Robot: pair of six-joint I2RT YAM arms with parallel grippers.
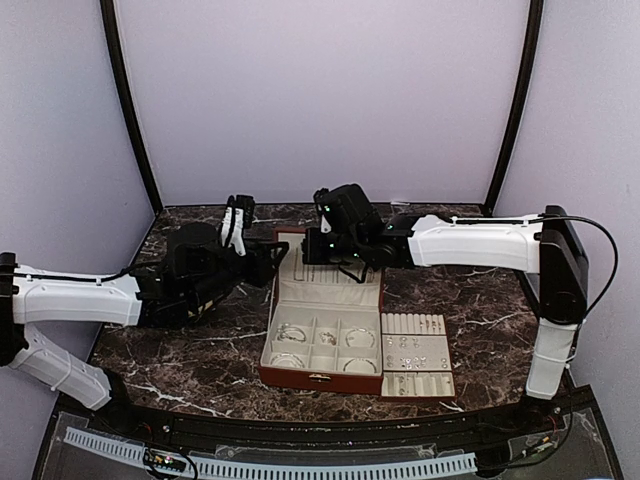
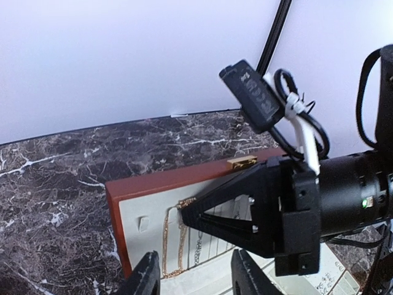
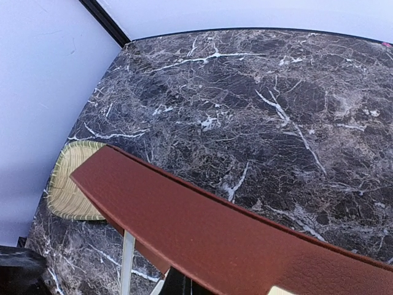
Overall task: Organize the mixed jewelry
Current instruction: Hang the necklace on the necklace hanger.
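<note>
**Jewelry [image 1: 292,333] in the open box [image 1: 318,376]**

Silvery bangles [image 1: 360,339] fill the box's cells; tiny pieces [image 1: 405,342], perhaps studs, dot the tray [image 1: 449,362] beside it. Left claw [image 2: 199,276] half spread near the lid [image 2: 138,206], right claw [image 2: 184,213] pinched closed. Left wrist alone shows gold chains [image 2: 173,243]; right wrist, a straw basket [image 3: 70,184]

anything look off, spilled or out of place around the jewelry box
Nothing looks spilled or damaged. Bangles sit in compartments of the box, small pieces on the cream tray beside it, chains hang inside the raised lid. The shut right gripper is at the top of a chain on the lid's inner face, seemingly hanging it.
</note>
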